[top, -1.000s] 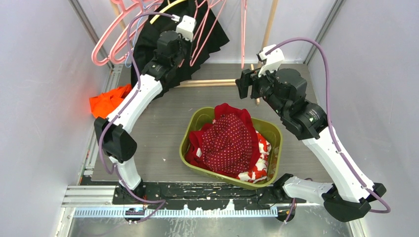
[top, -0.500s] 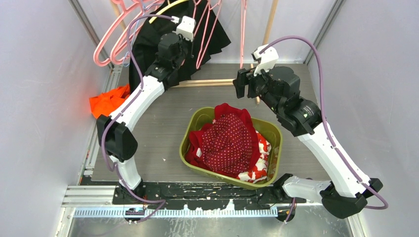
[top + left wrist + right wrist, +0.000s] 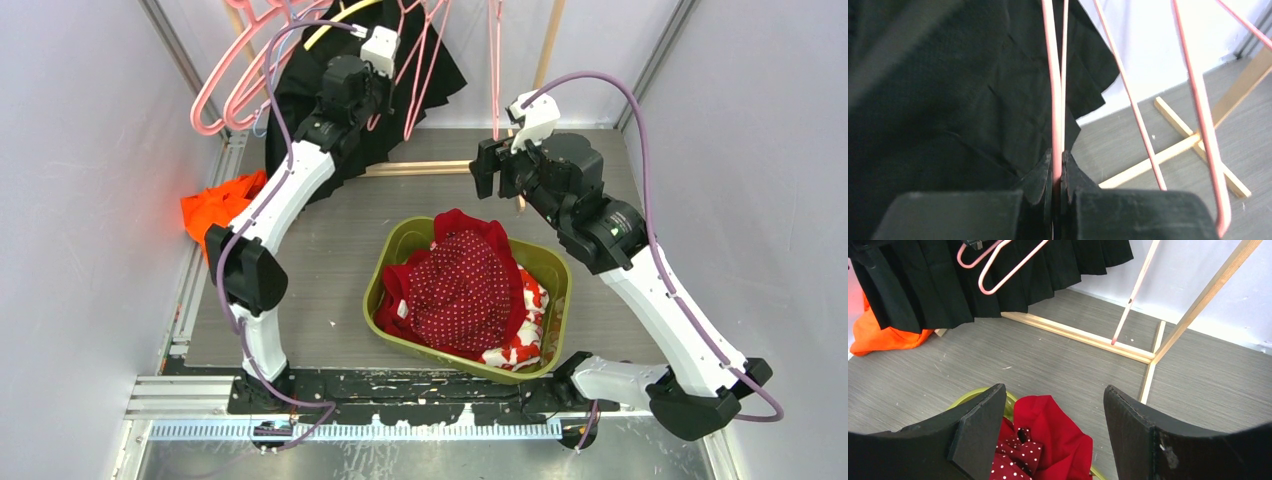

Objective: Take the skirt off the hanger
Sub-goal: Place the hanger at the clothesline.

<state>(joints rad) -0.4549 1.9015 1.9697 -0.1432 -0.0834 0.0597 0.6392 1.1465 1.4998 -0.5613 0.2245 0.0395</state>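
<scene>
The black skirt (image 3: 300, 72) hangs at the far left, at 11 o'clock from the green basket (image 3: 375, 290). The basket is full of red clothes (image 3: 465, 285). An orange cloth (image 3: 215, 205) lies between 9 and 10 o'clock from the basket, just beside the hem of the skirt. The right gripper (image 3: 1050, 395) hovers at 12 o'clock from the basket, with its fingers wide apart and holding nothing. The left gripper (image 3: 1057, 172) is clenched on the wire of a pink hanger (image 3: 1054, 100), close against the skirt.

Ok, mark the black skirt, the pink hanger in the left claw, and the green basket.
black skirt (image 3: 923, 285), right wrist view, pleated front
pink hanger (image 3: 1052, 100), left wrist view, straight wire section
green basket (image 3: 552, 268), top view, right wall
</scene>
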